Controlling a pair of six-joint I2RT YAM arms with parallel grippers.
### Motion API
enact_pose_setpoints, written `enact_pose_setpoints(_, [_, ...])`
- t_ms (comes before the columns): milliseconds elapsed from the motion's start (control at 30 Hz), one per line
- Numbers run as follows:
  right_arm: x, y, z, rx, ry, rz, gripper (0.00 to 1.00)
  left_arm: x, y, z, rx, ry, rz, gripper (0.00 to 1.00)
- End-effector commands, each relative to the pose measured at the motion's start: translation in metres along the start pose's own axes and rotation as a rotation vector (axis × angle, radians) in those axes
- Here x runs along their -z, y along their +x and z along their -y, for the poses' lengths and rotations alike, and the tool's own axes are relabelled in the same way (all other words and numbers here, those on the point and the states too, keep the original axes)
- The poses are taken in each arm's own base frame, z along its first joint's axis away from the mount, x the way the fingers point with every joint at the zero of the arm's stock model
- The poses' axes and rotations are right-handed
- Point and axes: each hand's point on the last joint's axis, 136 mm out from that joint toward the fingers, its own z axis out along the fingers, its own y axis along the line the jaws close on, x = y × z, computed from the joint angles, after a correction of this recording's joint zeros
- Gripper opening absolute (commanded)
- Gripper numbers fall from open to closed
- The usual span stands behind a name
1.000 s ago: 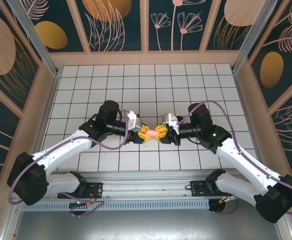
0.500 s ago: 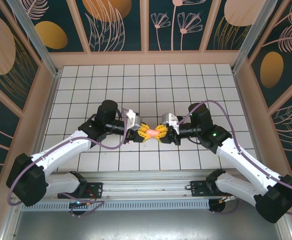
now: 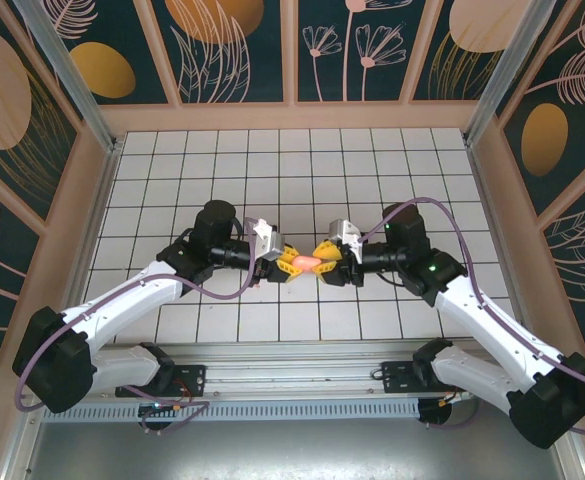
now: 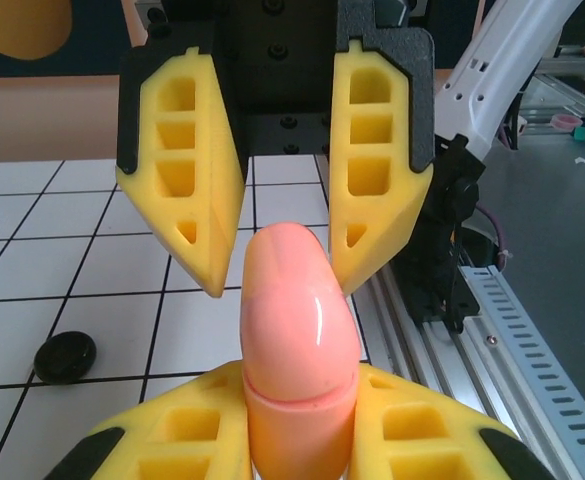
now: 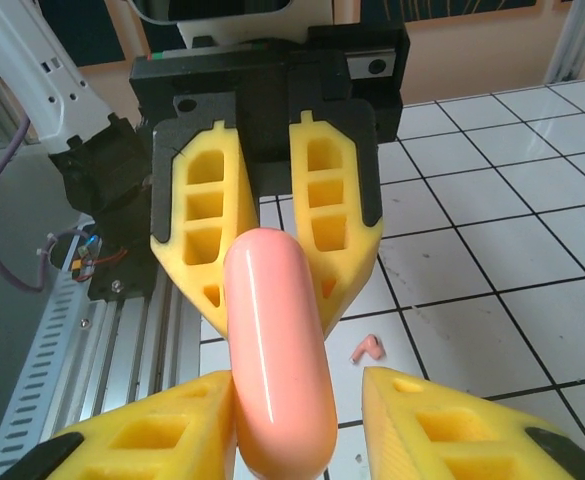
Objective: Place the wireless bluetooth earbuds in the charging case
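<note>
Note the right gripper (image 3: pixel 323 264) drawn back a little from the pink charging case (image 3: pixel 306 262) since a second ago, its yellow fingers (image 4: pixel 187 170) now spread apart and straddling the case's rounded tip rather than pinching it. Find the left gripper (image 3: pixel 288 263) squeezed together on the opposite end of the case, just past a seam, carrying it alone above the surface (image 3: pixel 372 170). Looks closed along that seam, so probably no earbud seated yet. Spot one pink earbud (image 5: pixel 369 348) lying on the surface just beyond the case in the right wrist view, and a small dark rounded thing (image 4: pixel 65 356), probably a flat black disc, on the surface off to one side of the case in the left wrist view. Judged as a handover or lid-opening step, early in the task. Beware of slip: glossy, rounded shell pinched at one end only, so liable to squirt out or tilt if squeezed harder or nudged by the parted fingers. Beware also of a drop onto the loose earbud near the case, knocking it away. Close again on the tip off-centre and risk twisting the case in the left grip instead of lifting the lid.
</note>
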Motion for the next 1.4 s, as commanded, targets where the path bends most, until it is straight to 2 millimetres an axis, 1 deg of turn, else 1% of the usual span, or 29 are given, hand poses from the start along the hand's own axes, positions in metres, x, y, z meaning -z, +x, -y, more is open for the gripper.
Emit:
enact_pose_setpoints(0, [0.008,-0.016,0.012,0.04,0.077,0.061,0.36,0.002,0.003,0.015,-0.003,0.06,0.0,0.19])
enact_pose_setpoints(267, [0.008,-0.015,0.016,0.023,0.096,0.061,0.37,0.002,0.0,0.015,-0.008,0.055,0.015,0.17])
enact_pose_setpoints(300, [0.013,-0.014,0.024,0.012,0.126,0.061,0.37,0.002,0.0,0.015,-0.007,0.052,0.024,0.16])
enact_pose_setpoints(367, [0.014,-0.015,0.024,0.008,0.128,0.065,0.37,0.003,-0.001,0.015,0.004,0.042,0.043,0.17])
enact_pose_setpoints(467, [0.017,-0.02,0.023,0.005,0.128,0.083,0.38,0.003,0.001,0.009,0.035,-0.004,0.074,0.16])
enact_pose_setpoints(600, [0.022,-0.028,0.023,-0.021,0.14,0.112,0.45,0.003,0.005,-0.003,0.11,-0.083,0.129,0.14])
enact_pose_setpoints(667, [0.025,-0.03,0.026,-0.054,0.162,0.117,0.48,0.003,0.007,-0.008,0.145,-0.109,0.158,0.13])
enact_pose_setpoints(767, [0.029,-0.025,0.036,-0.145,0.219,0.103,0.51,0.003,0.016,-0.022,0.224,-0.171,0.193,0.13])
enact_pose_setpoints(867, [0.03,-0.011,0.051,-0.28,0.297,0.068,0.52,0.01,0.026,-0.037,0.288,-0.259,0.251,0.13])
enact_pose_setpoints(1000, [0.034,0.021,0.076,-0.487,0.451,-0.034,0.52,0.026,0.046,-0.057,0.362,-0.378,0.306,0.13])
enact_pose_setpoints(1067, [0.035,0.036,0.088,-0.609,0.511,-0.09,0.52,0.033,0.054,-0.064,0.393,-0.409,0.323,0.13])
enact_pose_setpoints(1100, [0.032,0.044,0.092,-0.671,0.524,-0.124,0.52,0.036,0.059,-0.067,0.415,-0.419,0.325,0.13])
enact_pose_setpoints(1200, [0.024,0.066,0.098,-0.788,0.532,-0.216,0.52,0.041,0.065,-0.074,0.441,-0.434,0.333,0.13])
enact_pose_setpoints(1367, [0.003,0.105,0.114,-0.898,0.52,-0.369,0.51,0.048,0.071,-0.083,0.479,-0.484,0.351,0.13])
